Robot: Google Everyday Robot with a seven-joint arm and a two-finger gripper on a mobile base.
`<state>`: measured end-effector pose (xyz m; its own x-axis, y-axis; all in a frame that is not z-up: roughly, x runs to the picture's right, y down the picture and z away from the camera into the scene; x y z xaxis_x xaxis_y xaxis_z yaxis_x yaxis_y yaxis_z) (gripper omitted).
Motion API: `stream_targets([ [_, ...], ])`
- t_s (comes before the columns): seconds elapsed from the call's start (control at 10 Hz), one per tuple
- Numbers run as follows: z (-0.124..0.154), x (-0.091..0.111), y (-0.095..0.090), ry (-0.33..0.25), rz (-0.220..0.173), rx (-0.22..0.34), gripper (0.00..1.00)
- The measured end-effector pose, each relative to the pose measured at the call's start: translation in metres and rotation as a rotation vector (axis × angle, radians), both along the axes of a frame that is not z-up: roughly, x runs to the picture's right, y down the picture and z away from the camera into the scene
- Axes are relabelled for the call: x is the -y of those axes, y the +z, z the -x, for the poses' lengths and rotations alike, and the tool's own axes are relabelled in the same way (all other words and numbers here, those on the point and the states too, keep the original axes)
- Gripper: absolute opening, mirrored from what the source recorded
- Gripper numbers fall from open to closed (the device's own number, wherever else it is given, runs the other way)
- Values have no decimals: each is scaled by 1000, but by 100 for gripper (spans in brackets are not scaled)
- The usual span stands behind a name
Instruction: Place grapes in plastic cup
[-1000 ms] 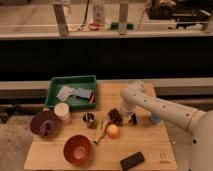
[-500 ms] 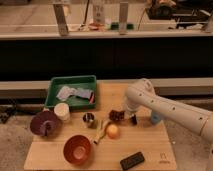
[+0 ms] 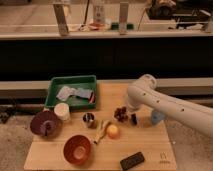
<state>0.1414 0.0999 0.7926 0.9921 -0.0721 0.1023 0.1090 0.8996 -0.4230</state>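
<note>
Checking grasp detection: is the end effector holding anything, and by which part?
Yes, the grapes; by which part cannot be told. The end effector is raised above the table with the grapes, left of the blue cup.

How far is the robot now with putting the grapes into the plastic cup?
Done: the grapes are picked up and hang above the table, left of the plastic cup, not in it. In hand: the gripper is raised above the table, holding the grapes. Left: carry the grapes to the cup, release them inside.
</note>
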Motion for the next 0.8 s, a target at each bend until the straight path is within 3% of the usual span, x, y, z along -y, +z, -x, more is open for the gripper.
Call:
stream_targets([
  [0.3,-13,19,-27,6,-30,-49,0],
  [0.8,-75,52,-62,92,-72,-122,0],
])
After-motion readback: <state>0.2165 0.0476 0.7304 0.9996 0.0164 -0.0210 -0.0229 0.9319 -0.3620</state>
